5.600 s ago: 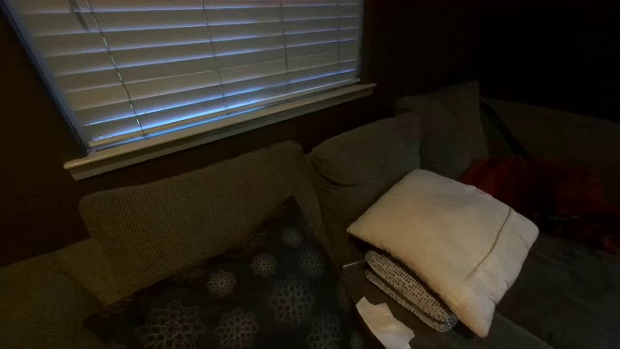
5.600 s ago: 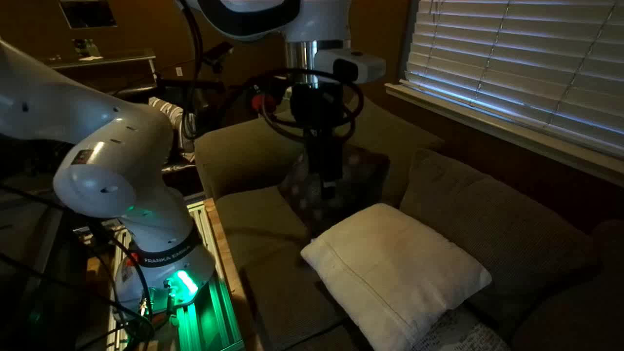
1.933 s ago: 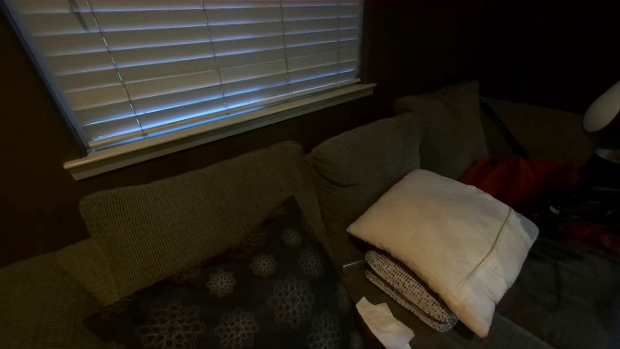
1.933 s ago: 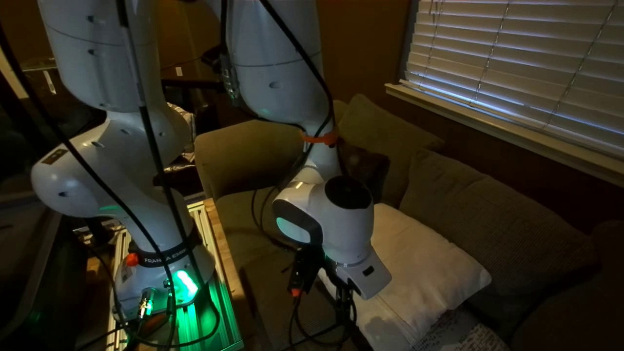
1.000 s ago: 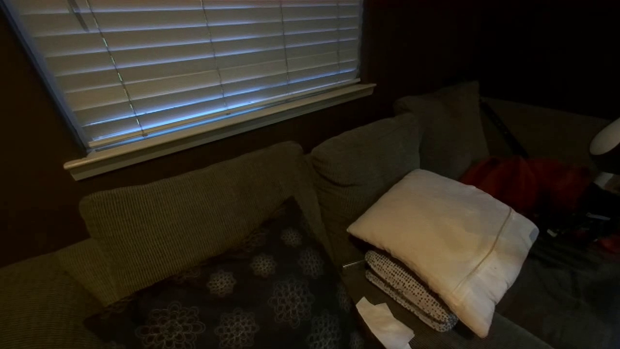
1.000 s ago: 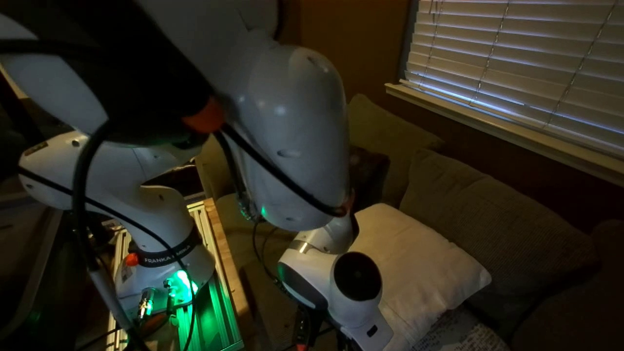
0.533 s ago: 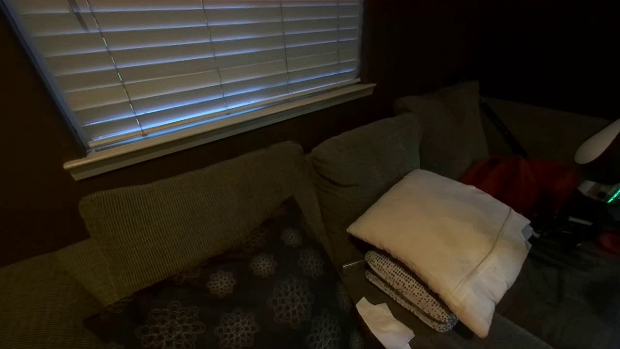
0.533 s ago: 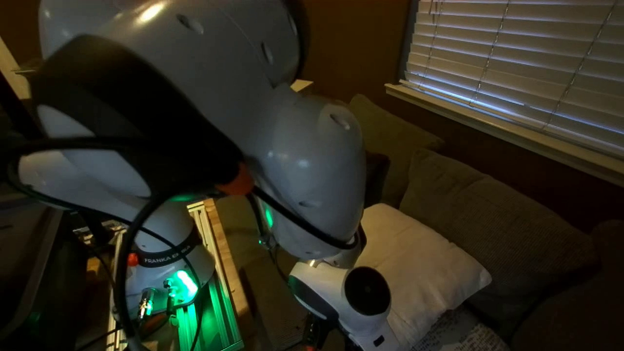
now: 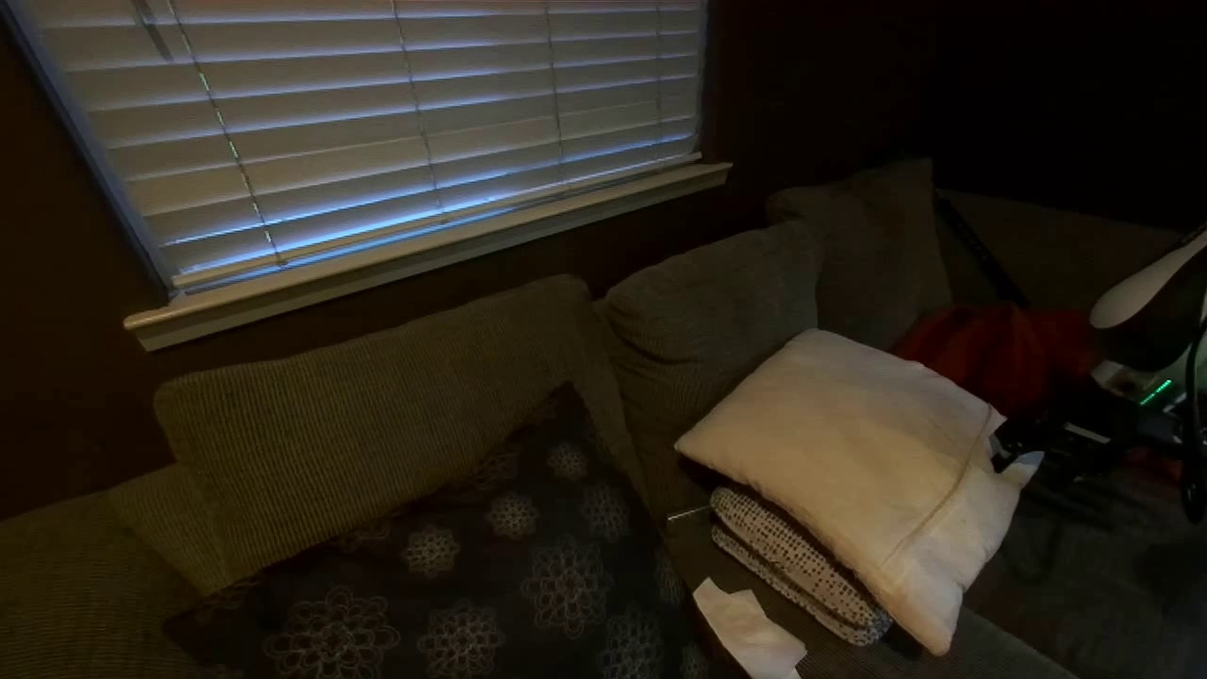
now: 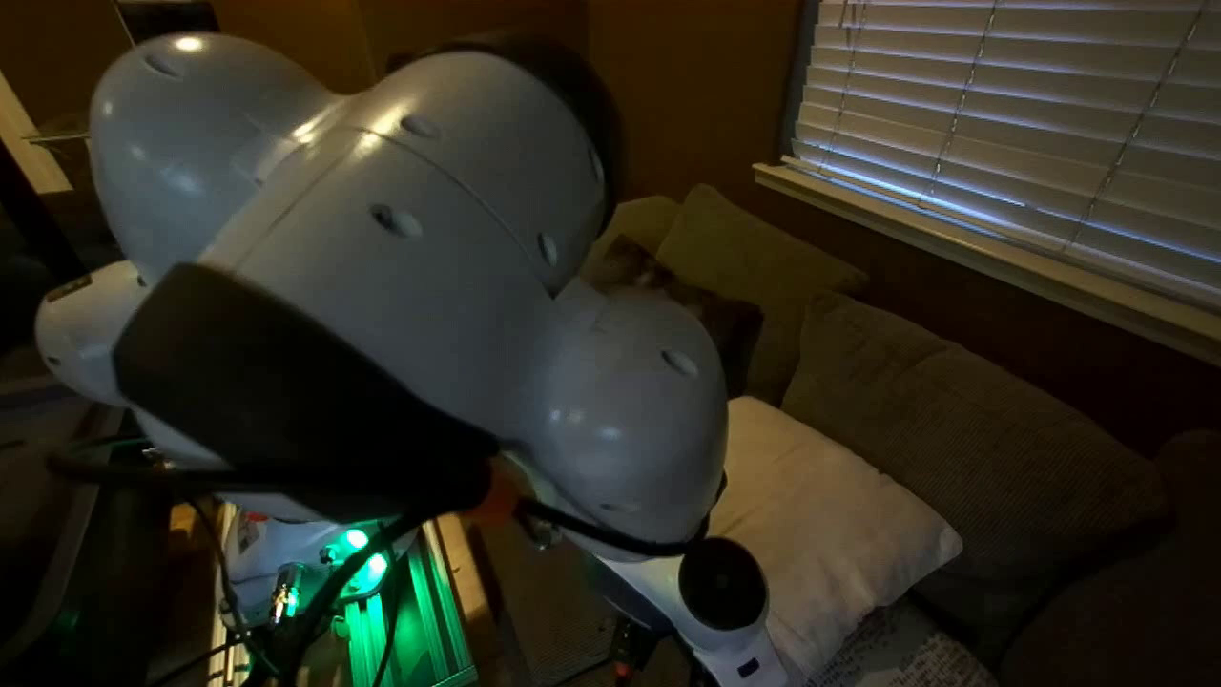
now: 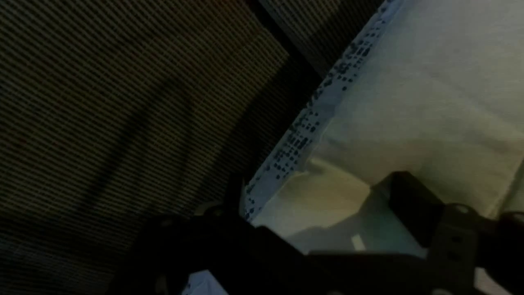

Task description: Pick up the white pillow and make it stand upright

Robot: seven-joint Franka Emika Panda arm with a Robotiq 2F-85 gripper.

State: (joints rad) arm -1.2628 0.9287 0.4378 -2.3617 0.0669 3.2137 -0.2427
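Observation:
The white pillow (image 9: 858, 434) lies tilted on a folded dotted quilted cushion (image 9: 801, 571). It shows partly behind the arm in an exterior view (image 10: 839, 534) and fills the right of the wrist view (image 11: 434, 94). My gripper (image 9: 1028, 448) is at the pillow's right corner, one dark finger over its top face. In the wrist view the gripper (image 11: 318, 190) is open, fingers far apart. The pillow's edge and a strip of the dotted cushion (image 11: 299, 137) show between them. Whether the fingers touch the pillow I cannot tell.
A dark flower-patterned pillow (image 9: 514, 556) leans on the sofa. A white paper piece (image 9: 750, 627) lies beside the dotted cushion. Red cloth (image 9: 990, 354) lies behind the white pillow. Sofa back cushions (image 10: 963, 420) stand below the window sill. The arm (image 10: 401, 286) blocks much of an exterior view.
The arm has swung from above the dark pillow down to the white pillow. In the last second the gripper has moved onto its right corner, which shifts slightly. The pillow otherwise lies as before.

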